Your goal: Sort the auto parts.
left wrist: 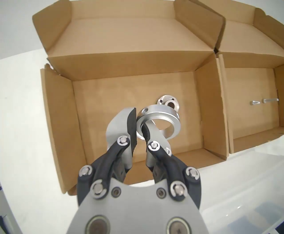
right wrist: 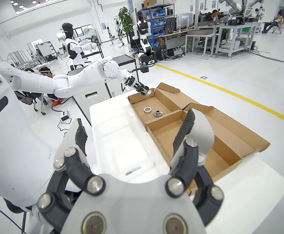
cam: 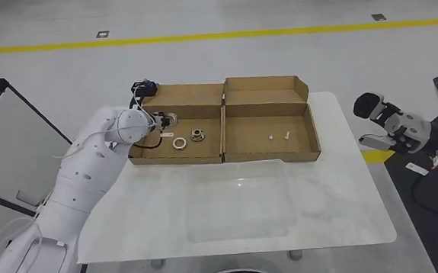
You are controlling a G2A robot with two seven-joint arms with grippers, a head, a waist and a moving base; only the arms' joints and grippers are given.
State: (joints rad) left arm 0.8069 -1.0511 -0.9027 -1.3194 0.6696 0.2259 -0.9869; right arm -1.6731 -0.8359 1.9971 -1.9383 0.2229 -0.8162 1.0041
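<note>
My left jaws clench the metal ring (left wrist: 158, 120) by one wall only, above the left cardboard box (left wrist: 64, 124) near the table's (cam: 156, 217) far left corner. With so thin a grip, I judge it could swing or slip and drop onto the flanged hub (left wrist: 168, 103) below. My right jaws hang released beyond the right edge.

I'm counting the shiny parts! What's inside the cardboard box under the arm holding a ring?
On the cardboard box floor lie a loose ring and a flanged hub. The left gripper holds a second ring over the box. The floor beneath the gripper is covered, so unseen.
</note>
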